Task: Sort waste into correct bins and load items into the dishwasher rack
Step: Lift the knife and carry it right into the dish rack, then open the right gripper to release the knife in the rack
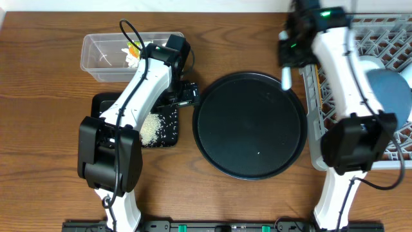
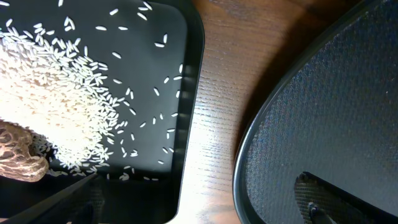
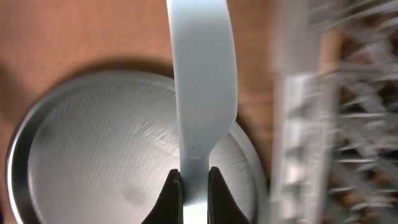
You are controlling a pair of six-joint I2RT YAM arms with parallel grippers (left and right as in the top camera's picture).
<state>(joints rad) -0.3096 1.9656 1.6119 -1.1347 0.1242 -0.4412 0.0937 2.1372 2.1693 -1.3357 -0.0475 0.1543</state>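
Note:
My right gripper (image 3: pixel 196 186) is shut on the handle of the white utensil (image 3: pixel 202 81). In the overhead view that utensil (image 1: pixel 285 78) hangs from the right gripper (image 1: pixel 286 63) between the round black tray and the grey dishwasher rack (image 1: pixel 386 38). A blue-grey plate (image 1: pixel 389 90) lies in the rack. My left gripper (image 2: pixel 199 214) is open, its fingers straddling the bare wood between the shallow black bin (image 2: pixel 189 93) and the round tray. White rice (image 2: pixel 56 93) and a brown lump (image 2: pixel 18 155) lie in that bin. The clear tub (image 1: pixel 103 55) holds the wrapper (image 1: pixel 133 48).
The large round black tray (image 1: pixel 251 125) fills the table's middle, with its rim (image 2: pixel 249 143) close to my left gripper. The rack's blurred wall (image 3: pixel 298 137) stands just right of the utensil. My left arm (image 1: pixel 138 90) stretches over the black bin (image 1: pixel 168 136).

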